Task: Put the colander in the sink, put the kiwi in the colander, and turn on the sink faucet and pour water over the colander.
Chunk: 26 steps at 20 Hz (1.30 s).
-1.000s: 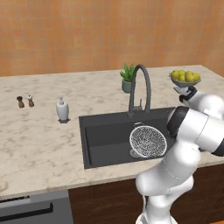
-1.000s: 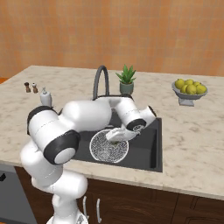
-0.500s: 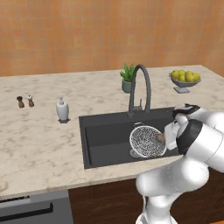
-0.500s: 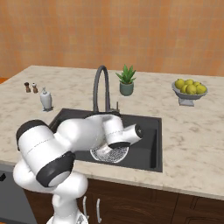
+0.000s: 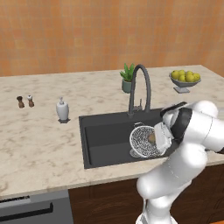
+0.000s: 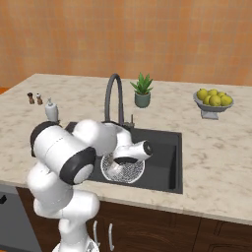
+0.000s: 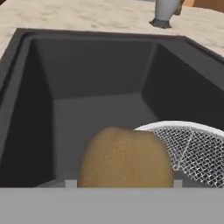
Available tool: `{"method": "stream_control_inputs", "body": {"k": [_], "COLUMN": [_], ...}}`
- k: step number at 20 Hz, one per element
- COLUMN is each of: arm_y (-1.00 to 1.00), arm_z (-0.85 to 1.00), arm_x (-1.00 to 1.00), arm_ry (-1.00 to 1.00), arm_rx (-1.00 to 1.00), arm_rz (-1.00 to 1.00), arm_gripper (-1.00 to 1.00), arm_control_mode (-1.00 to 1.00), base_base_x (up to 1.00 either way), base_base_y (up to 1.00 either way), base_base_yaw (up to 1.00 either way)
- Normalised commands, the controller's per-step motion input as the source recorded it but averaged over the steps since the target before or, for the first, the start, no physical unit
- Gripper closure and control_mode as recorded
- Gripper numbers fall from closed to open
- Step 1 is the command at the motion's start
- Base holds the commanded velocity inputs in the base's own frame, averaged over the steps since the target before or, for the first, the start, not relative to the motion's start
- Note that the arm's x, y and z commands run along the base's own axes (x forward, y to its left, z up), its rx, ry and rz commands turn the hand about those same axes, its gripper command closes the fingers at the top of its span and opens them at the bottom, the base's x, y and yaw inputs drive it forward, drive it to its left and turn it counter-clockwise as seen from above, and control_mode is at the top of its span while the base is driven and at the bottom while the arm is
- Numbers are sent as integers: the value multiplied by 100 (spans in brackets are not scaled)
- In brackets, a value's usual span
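Observation:
The kiwi (image 7: 124,157), brown and oval, sits between my gripper (image 7: 123,184) fingers, which are shut on it. It hangs low in the dark sink (image 7: 87,78), just beside and slightly over the rim of the silver mesh colander (image 7: 197,151). In the left base view the colander (image 5: 142,142) rests on the sink (image 5: 105,133) floor near the drain, with the kiwi (image 5: 151,138) and my gripper (image 5: 158,136) at its right edge. From the right, my hand covers part of the colander (image 6: 129,171). The dark gooseneck faucet (image 5: 142,83) stands behind the basin with no water running.
A soap dispenser (image 5: 62,110) stands left of the sink, and two small shakers (image 5: 25,101) sit further left. A potted plant (image 5: 128,78) stands behind the faucet. A grey bowl of yellow-green fruit (image 5: 184,80) is at the far right of the counter.
The arm has folded down and the hand has dropped lower into the sink with the kiwi, ending at the colander's edge. The colander has stayed put.

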Motion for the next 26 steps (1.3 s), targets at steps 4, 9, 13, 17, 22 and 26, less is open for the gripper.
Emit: {"method": "stream_control_inputs", "body": {"k": [4, 9, 13, 17, 22, 26], "arm_y": [-67, -24, 1, 29, 50, 35], "arm_z": [-61, -61, -49, -44, -41, -3], "arm_x": [36, 5, 2, 0, 0, 9], "arm_ry": [-4, -17, -22, -31, -34, -35], "arm_rx": [0, 1, 0, -1, -6, 0], "arm_rz": [18, 5, 0, 0, 0, 0], "arm_gripper": [100, 100, -100, -100, -100, -100], "arm_control_mode": [-100, -100, -100, -100, -100, -100], "base_base_x": [0, 0, 0, 0, 0, 0], "base_base_y": [0, 0, 0, 0, 0, 0], "base_base_yaw": [0, 0, 0, 0, 0, 0]}}
